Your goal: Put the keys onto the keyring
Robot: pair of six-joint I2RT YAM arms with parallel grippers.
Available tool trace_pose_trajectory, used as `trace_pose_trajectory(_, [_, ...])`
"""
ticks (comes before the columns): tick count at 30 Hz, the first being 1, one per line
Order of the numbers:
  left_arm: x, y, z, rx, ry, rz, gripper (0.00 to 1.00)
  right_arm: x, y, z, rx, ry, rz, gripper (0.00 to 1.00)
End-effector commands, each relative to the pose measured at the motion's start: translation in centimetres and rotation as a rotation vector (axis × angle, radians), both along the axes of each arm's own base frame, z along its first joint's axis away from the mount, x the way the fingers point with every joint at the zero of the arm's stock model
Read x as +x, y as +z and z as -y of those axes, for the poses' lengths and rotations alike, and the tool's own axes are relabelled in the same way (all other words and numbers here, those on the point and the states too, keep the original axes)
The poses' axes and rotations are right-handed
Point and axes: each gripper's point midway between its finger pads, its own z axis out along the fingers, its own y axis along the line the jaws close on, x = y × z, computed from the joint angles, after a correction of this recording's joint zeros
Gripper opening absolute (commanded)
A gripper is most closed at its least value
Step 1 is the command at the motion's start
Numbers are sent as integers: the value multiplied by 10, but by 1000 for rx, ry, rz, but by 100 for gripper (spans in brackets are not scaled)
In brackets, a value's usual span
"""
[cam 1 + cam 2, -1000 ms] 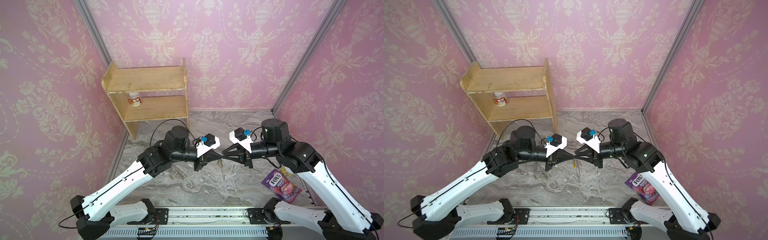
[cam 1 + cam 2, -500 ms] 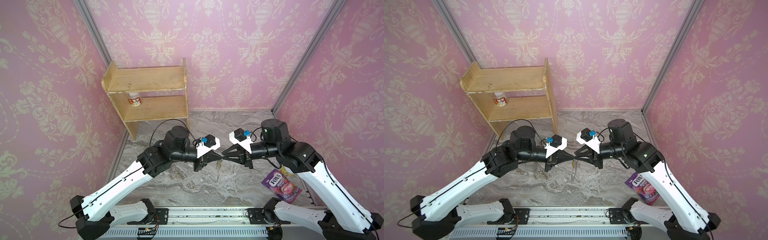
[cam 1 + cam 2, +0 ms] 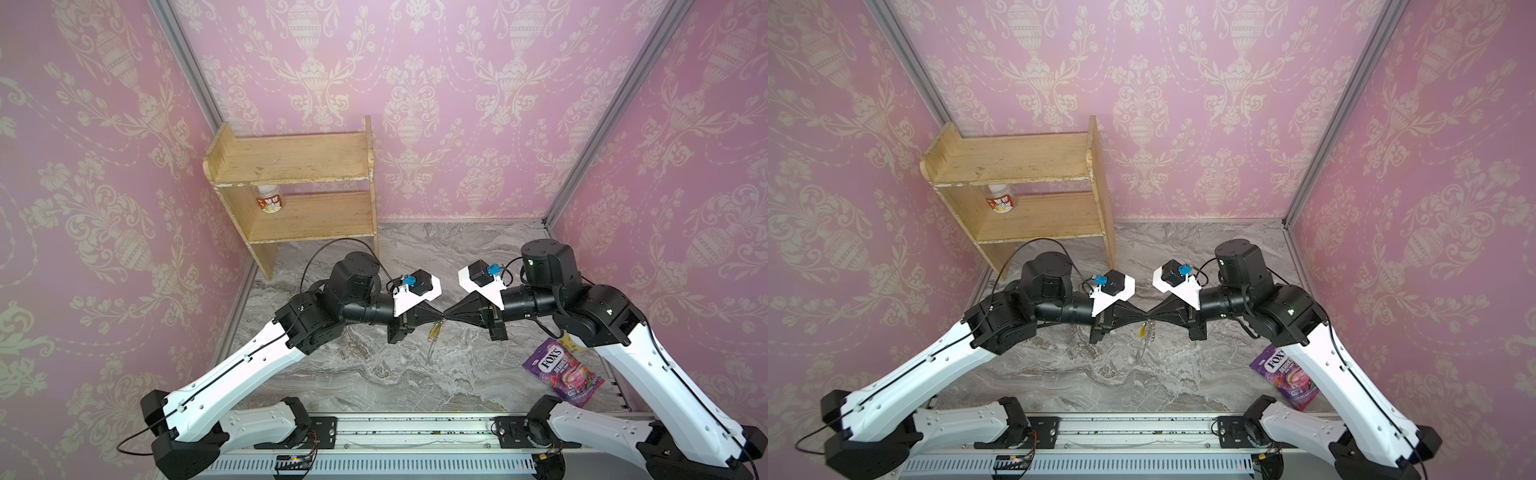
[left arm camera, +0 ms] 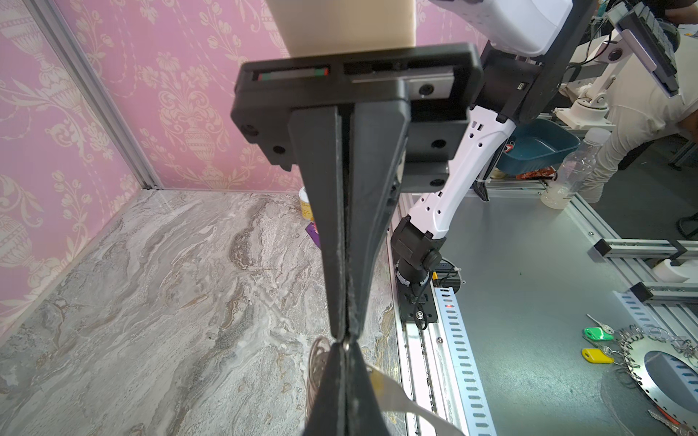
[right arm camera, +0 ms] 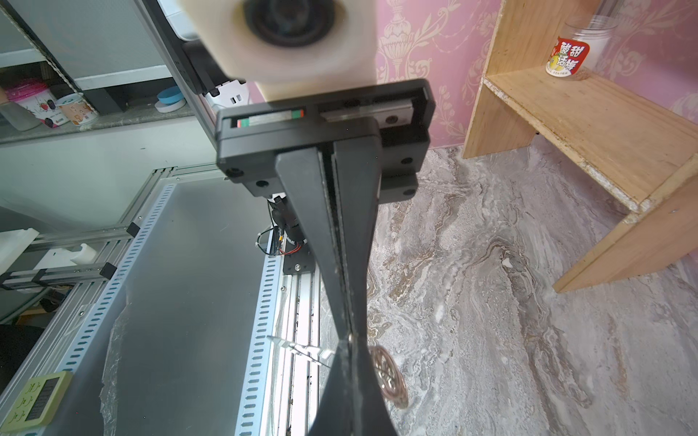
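Observation:
My left gripper [image 3: 439, 321] and right gripper [image 3: 447, 320] meet tip to tip in mid-air over the marble table [image 3: 374, 374], both shut. From that meeting point hang the keys, a small yellow tag [image 3: 435, 331] [image 3: 1143, 331], and the keyring, a coiled wire ring [image 3: 1153, 331]. In the left wrist view the left gripper [image 4: 344, 341] pinches a small metal bit, with the keyring [image 4: 316, 364] on one side and the blurred keys [image 4: 389, 392] on the other. The right gripper [image 5: 349, 339] has the keyring [image 5: 389, 377] beside it. Which part each tip pinches is too small to tell.
A wooden shelf [image 3: 307, 183] with a jar [image 3: 270, 200] stands at the back left. A purple sweets packet [image 3: 561, 372] lies at the front right under the right arm. Outside the cell, a metal plate with rings [image 4: 642, 353] lies on the bench.
The right jaws have closed at the tips. The hanging tag has drifted slightly to the left. Both arms stay where they were.

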Motion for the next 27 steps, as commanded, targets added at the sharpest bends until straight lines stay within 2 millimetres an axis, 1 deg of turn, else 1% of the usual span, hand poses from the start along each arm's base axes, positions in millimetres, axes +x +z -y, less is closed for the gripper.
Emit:
trace_pose_trajectory(1, [2, 23, -1, -56, 22, 65, 26, -4, 4, 1, 33, -8, 13, 0])
trace_pose_trajectory(3, [4, 24, -3, -70, 45, 73, 36, -2, 8, 3, 48, -31, 28, 0])
trace_pose_trajectory(4, [3, 25, -5, -80, 52, 77, 38, -2, 10, 3, 58, -37, 35, 0])
trace_pose_trajectory(7, [4, 27, -7, -98, 66, 74, 40, 1, 16, 5, 88, -63, 57, 0])
trace_pose_trajectory(10, [2, 25, -6, -107, 59, 54, 41, 3, 21, 5, 110, -78, 70, 0])
trace_pose_trajectory(15, [-2, 28, -5, -142, 43, 26, 39, 7, 28, 6, 150, -106, 90, 0])
trace_pose_trajectory(22, [3, 25, -2, -157, 60, 19, 38, 6, 38, 6, 219, -115, 103, 0])
trace_pose_trajectory(23, [3, 26, -2, -164, 61, 20, 37, 6, 39, 5, 225, -113, 103, 0])
trace_pose_trajectory(26, [4, 29, -1, -175, 62, 23, 30, 5, 38, 5, 229, -107, 95, 0])
trace_pose_trajectory(27, [4, 30, -1, -179, 62, 23, 24, 5, 38, 5, 228, -108, 92, 0])
